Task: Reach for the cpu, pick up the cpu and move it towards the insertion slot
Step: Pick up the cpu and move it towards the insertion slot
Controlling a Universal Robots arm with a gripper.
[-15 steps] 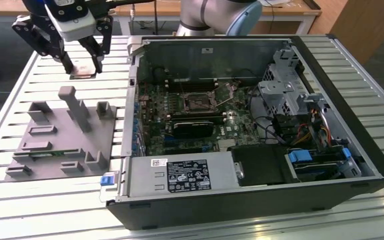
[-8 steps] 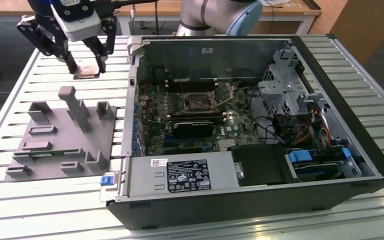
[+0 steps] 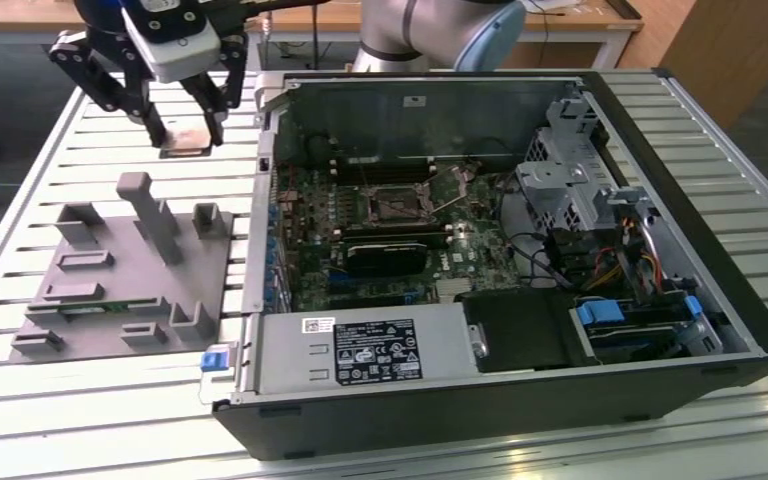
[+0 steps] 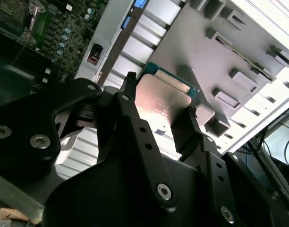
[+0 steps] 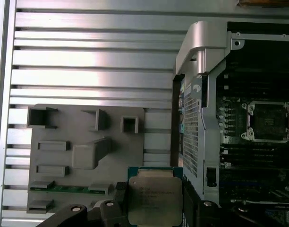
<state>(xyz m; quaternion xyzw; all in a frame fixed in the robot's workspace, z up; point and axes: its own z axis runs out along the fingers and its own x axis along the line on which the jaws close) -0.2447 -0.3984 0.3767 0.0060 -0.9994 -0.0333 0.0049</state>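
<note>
My gripper [image 3: 188, 138] is shut on the cpu [image 3: 187, 146], a small flat square chip with a shiny metal top. It hangs above the slatted table, beyond the grey tray [image 3: 117, 290] and to the exterior view's left of the open computer case. In both wrist views the cpu [image 4: 161, 106] [image 5: 151, 196] sits between the two black fingers [image 4: 130, 123]. The insertion slot [image 3: 394, 205] is a square socket with a dark centre on the green board inside the case. The insertion slot [image 5: 268, 122] also appears in the first wrist view, off to one side of the held chip.
The case's metal side wall [image 3: 267, 170] stands between the gripper and the board. A black card [image 3: 387, 255], drive cage [image 3: 564, 190] and cables lie inside the case. The tray carries raised blocks [image 3: 157, 215]. Slatted table [image 3: 37, 170] surrounds everything.
</note>
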